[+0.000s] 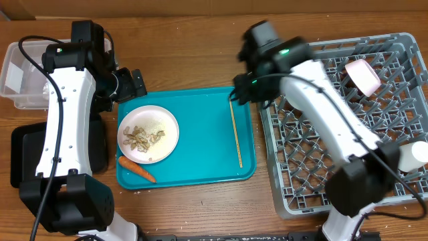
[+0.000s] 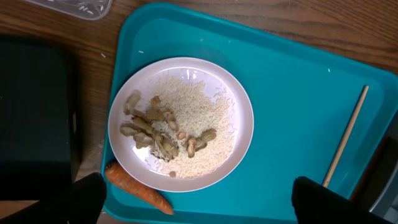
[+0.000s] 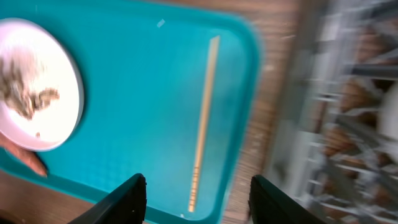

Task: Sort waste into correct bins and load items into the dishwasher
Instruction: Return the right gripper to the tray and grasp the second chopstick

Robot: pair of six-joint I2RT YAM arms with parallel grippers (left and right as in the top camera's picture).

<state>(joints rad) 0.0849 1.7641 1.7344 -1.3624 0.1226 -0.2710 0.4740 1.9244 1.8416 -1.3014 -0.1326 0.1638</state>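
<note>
I run this from far away, so I look hard before I move.

Out past my left gripper (image 2: 205, 202) sit the clear tub (image 1: 20, 73) and the black tray (image 2: 31, 112). The left jaws are wide and hold nothing. The plate (image 2: 180, 121) lies just ahead of them, between the two fingers. It has rice (image 2: 199, 118) and nut shells (image 2: 152, 127) on it. The carrot (image 2: 137, 190) touches the plate's edge, close to the finger on the black tray's side.

What could go wrong here? If I tip the plate too soon, rice will spill onto the teal tray (image 2: 298, 93). The carrot is round, so a bump from that finger could make it roll.

My right gripper (image 3: 199, 199) has its jaws apart, with nothing in them. The chopstick (image 3: 204, 118) lies flat on the teal tray. Its near end sits right between the fingers and its long side runs almost straight away from the jaws, leaning a little toward the rack (image 1: 348, 134). From above, it runs along the tray's edge on the rack side, just beside it.

The stick is thin and flat, so the fingers may slide over it. If I pinch only the end, it may swing. A finger could also hit the tray's raised edge. This picture is smeared, so aiming is hard.
</note>
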